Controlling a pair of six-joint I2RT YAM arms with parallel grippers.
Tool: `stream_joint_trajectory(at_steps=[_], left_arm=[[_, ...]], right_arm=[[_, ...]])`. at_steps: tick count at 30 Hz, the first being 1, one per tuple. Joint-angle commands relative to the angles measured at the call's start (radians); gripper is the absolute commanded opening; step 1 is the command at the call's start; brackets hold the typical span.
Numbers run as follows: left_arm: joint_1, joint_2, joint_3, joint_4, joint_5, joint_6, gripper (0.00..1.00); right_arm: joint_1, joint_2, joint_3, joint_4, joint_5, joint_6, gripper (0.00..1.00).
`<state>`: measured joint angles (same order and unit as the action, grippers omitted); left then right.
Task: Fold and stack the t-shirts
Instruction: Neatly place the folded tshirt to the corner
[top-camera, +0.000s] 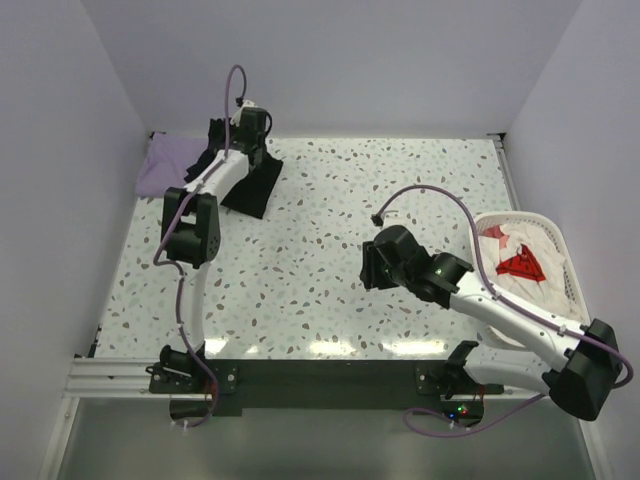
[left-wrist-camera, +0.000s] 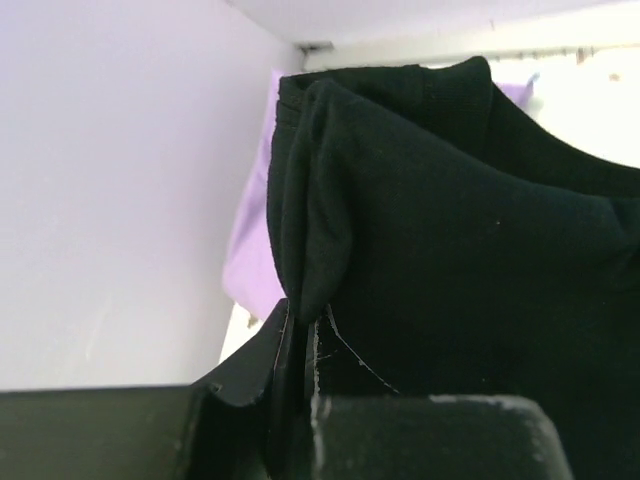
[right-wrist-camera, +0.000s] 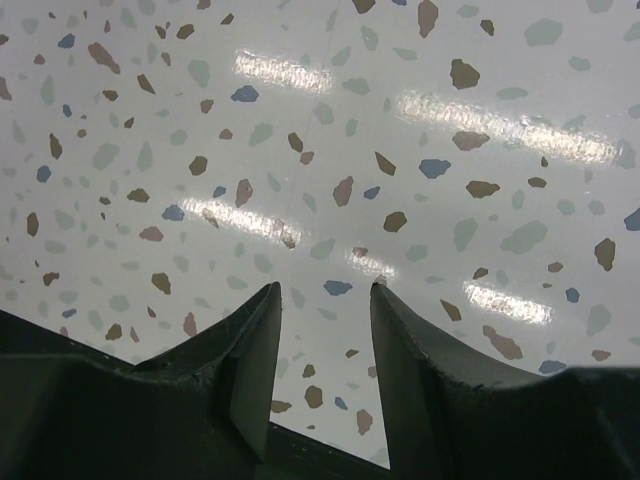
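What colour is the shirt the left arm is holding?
The shirt is black; the left wrist view shows it best.

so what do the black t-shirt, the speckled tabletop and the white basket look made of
Black short-sleeved t-shirt: soft matte knit cloth, probably cotton jersey; it drapes in rounded folds without shine. Speckled white tabletop: hard, glossy, terrazzo-look, perhaps laminate; lights reflect as bright streaks. White slatted basket: likely moulded plastic, judging by its thin even ribs.
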<state>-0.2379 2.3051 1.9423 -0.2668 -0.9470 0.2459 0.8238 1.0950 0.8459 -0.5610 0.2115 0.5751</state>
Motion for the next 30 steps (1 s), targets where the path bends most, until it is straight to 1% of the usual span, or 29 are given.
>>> stream_joint_trajectory(at_steps=[1, 4, 10, 21, 30], left_arm=[[0.026, 0.028, 0.115, 0.107, -0.039, 0.125, 0.0], [0.032, 0.042, 0.153, 0.164, -0.052, 0.2, 0.0], [0.045, 0.02, 0.167, 0.205, -0.032, 0.265, 0.0], [0.06, 0.005, 0.224, 0.21, 0.031, 0.332, 0.0], [0.072, -0.05, 0.224, 0.201, 0.089, 0.331, 0.0]], right_arm=[[0.0, 0.04, 0.058, 0.012, 0.023, -0.026, 0.44], [0.0, 0.063, 0.074, 0.013, 0.019, -0.029, 0.44], [0.001, 0.094, 0.085, 0.023, 0.02, -0.031, 0.44], [0.0, 0.115, 0.099, 0.016, 0.012, -0.026, 0.43], [0.0, 0.114, 0.105, 0.015, 0.016, -0.021, 0.43]])
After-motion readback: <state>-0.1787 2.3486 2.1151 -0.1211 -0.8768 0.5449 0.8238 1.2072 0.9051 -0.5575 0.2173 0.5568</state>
